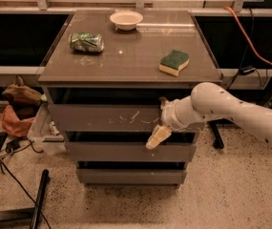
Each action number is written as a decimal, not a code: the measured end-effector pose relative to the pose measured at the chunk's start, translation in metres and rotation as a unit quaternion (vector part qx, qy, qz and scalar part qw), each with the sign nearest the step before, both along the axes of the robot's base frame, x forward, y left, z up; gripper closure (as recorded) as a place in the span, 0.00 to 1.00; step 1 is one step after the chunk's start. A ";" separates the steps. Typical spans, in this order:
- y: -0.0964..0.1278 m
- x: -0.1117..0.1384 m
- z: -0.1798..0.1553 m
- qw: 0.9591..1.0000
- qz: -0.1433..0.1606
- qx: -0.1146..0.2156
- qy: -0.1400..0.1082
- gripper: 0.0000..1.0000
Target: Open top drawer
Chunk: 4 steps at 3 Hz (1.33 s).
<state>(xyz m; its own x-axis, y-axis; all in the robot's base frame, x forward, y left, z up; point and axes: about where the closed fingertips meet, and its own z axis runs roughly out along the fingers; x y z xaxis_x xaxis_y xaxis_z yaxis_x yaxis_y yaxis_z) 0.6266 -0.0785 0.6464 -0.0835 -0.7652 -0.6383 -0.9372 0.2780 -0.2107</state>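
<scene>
The top drawer (102,117) is a wide grey-brown front with whitish scratches, just under the cabinet top. A dark gap shows above it. My white arm comes in from the right. My gripper (160,128) is in front of the drawer's right part, over its lower edge. One cream finger (157,137) hangs down across the dark gap below the drawer; another dark tip (162,100) sticks up at the drawer's top edge.
On the cabinet top (126,56) lie a crushed green can (86,41), a white bowl (126,19) and a green-yellow sponge (174,62). Two shorter drawers (126,151) sit below. Bags (18,109) and cables lie on the floor at left. An orange cable (250,37) runs at right.
</scene>
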 end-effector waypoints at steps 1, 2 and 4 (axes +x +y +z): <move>0.002 -0.003 0.002 1.000 0.004 0.000 0.005 0.00; 0.003 -0.017 0.005 1.000 0.010 -0.001 0.024 0.00; 0.020 -0.003 0.014 0.999 0.031 -0.031 0.021 0.00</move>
<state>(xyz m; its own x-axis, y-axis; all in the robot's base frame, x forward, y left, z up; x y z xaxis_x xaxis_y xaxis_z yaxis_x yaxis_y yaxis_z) 0.6233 -0.0588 0.6602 -0.0609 -0.8078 -0.5864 -0.9604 0.2075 -0.1861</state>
